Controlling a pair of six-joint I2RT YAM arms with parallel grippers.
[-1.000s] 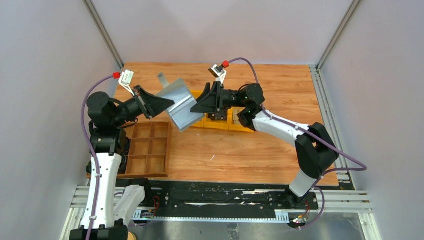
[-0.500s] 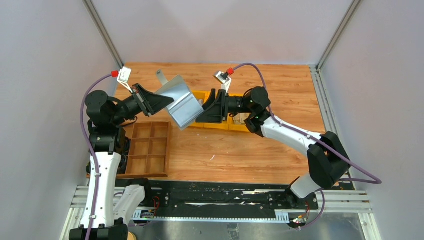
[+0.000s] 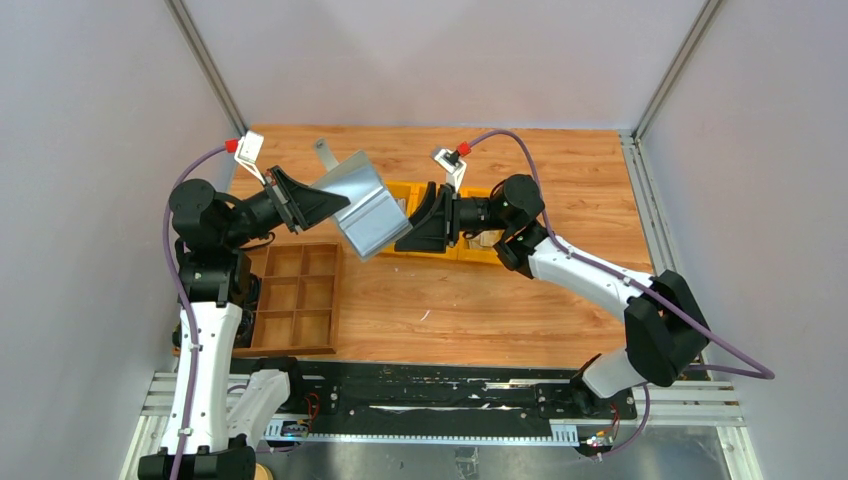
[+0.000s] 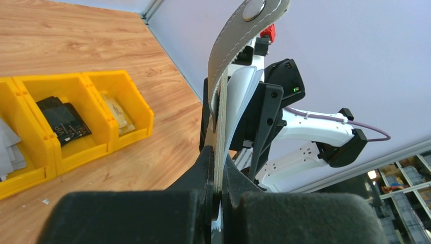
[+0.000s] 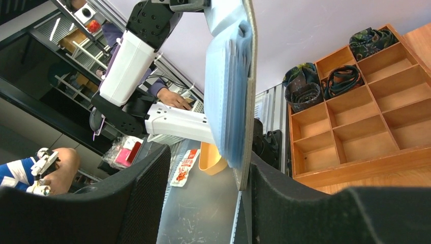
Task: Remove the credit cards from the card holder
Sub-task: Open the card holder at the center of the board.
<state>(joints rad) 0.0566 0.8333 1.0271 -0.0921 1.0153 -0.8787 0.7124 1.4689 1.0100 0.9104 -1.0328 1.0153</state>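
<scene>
Left gripper [image 4: 217,163]: jaws together, clamped on one edge of the card holder [image 4: 226,71]. The holder is held off the counter [image 3: 480,310], tilted with its inner side up, over the far left-centre part, between the wooden tray [image 3: 300,300] and the yellow bins [image 4: 81,147]. Its closing tab [image 3: 322,155] with the round snap sticks out toward the far edge.

Right gripper [image 5: 211,162]: jaws apart, straddling the holder's opposite edge. In the right wrist view the holder's outer face lies just against one finger [image 5: 284,203]. A clear gap remains between its inner side and the other finger.

Inner side of the holder: stacked pale blue leaves [image 5: 226,86]. Cannot tell pocket from credit cards there.

Bins: a row toward the far side of the counter, right of the holder. A black blocky item [image 4: 63,122] lies in one bin. A tan flat piece [image 4: 116,109] lies in the end bin; too small to identify.

Tray: near the left edge, by the left arm's base. Dark rolled items [image 5: 325,81] fill some of its compartments.
</scene>
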